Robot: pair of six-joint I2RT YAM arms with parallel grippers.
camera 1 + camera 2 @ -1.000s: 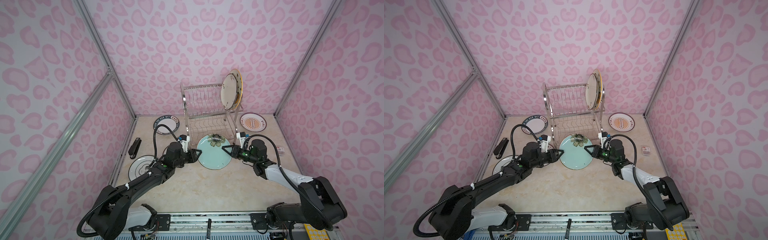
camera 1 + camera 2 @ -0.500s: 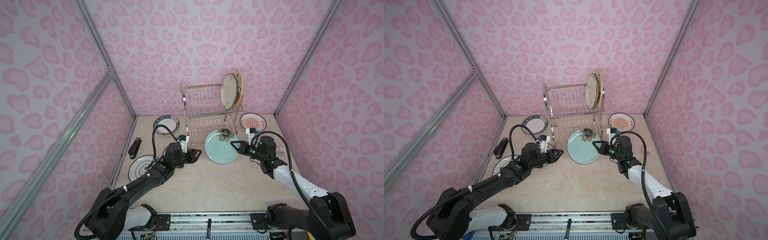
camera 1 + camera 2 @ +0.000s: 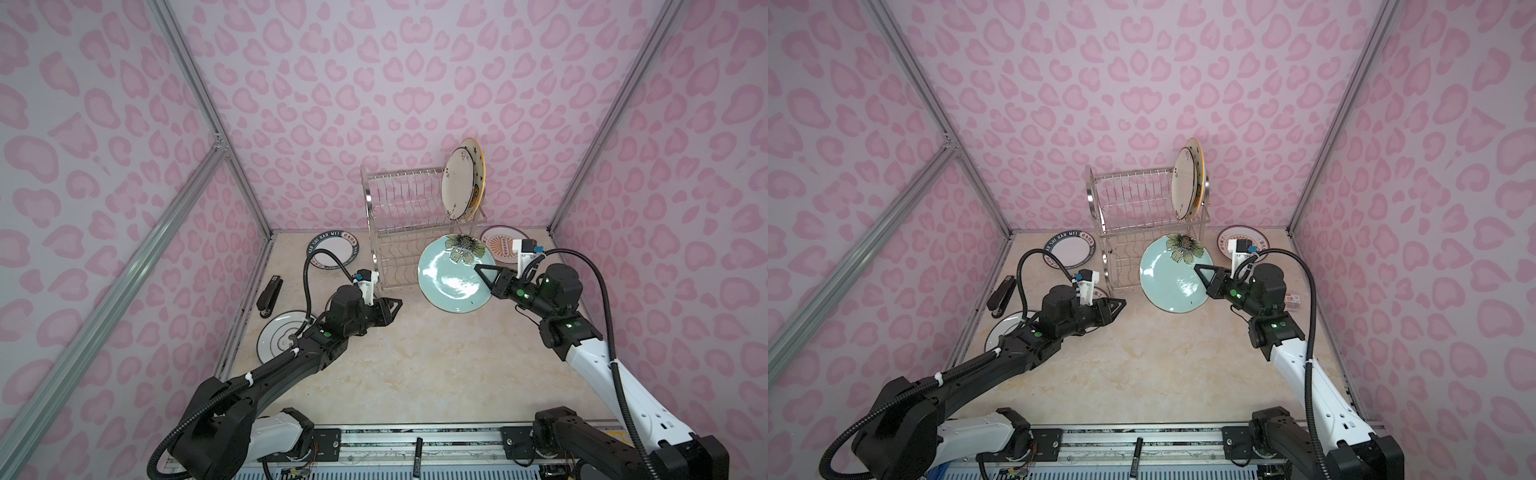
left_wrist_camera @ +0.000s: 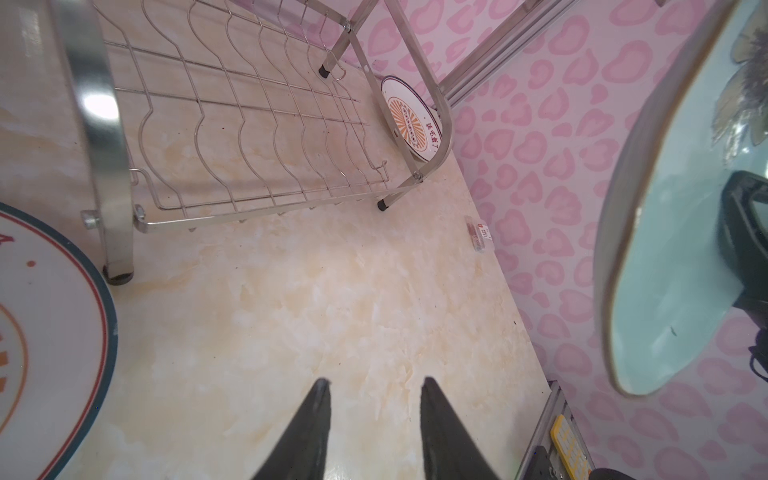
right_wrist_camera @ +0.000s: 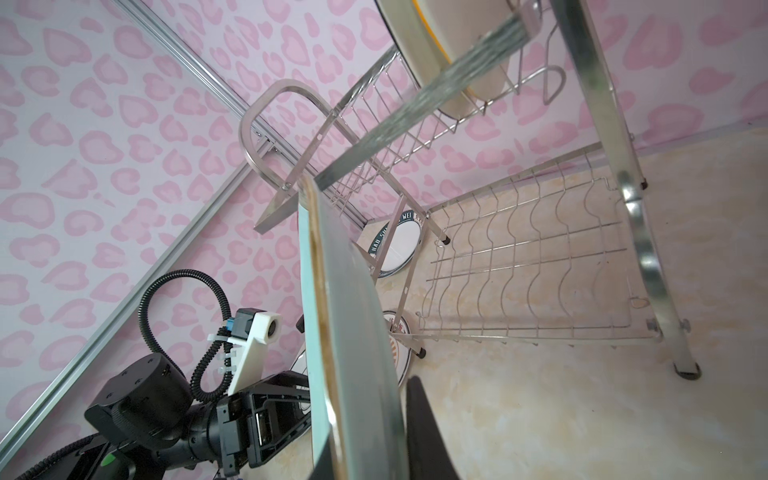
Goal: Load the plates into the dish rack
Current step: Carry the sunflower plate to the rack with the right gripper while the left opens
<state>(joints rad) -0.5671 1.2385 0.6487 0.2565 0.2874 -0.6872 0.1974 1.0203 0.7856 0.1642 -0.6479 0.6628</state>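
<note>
The pale teal round plate with a flower (image 3: 451, 278) is being pinched at its rim by the right gripper (image 3: 482, 272), off the marbled tabletop (image 3: 415, 374), just in front of the shiny two-tier wire dish rack (image 3: 399, 216) near the back edge. The left gripper (image 3: 392, 306) is being held spread, empty. On so narrow a hold the plate could be slipping or swinging loose; its top rim is at risk of being knocked against the upper tier's front bar
</note>
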